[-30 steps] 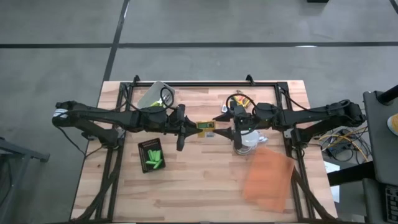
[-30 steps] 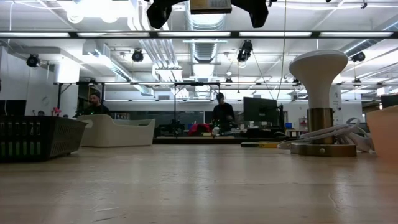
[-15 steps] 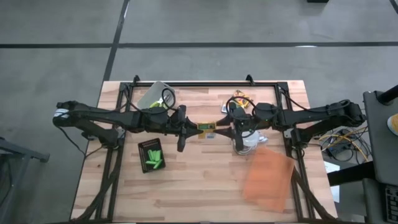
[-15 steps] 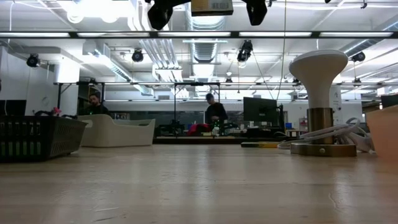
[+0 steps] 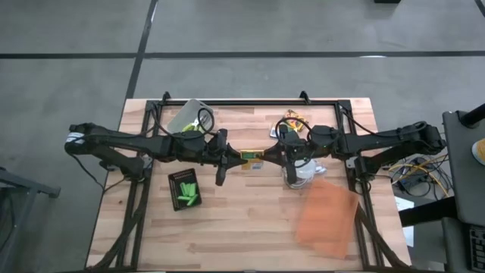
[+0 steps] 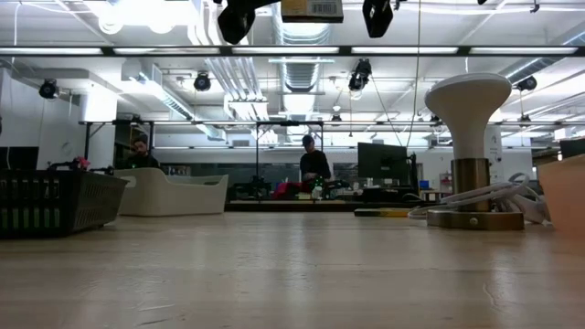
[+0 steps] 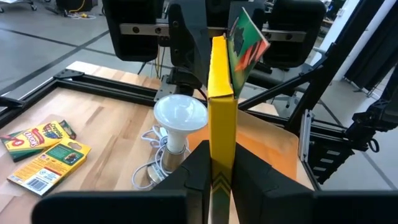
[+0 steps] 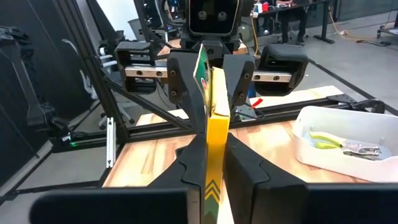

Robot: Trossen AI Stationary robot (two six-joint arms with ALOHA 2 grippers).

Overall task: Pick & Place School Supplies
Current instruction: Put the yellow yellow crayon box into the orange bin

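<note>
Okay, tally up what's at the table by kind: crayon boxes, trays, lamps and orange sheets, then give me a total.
Crayon boxes: 3, one held in the air, two lying on the table
Trays: 2, one black, one white
Lamps: 1
Orange sheets: 1
Total: 7

lamp [image 5: 301,171] under right arm, open wood [image 5: 242,220] nearer

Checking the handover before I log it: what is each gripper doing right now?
Left gripper: shut on the crayon box.
Right gripper: shut on the same crayon box, from the opposite end.
</note>
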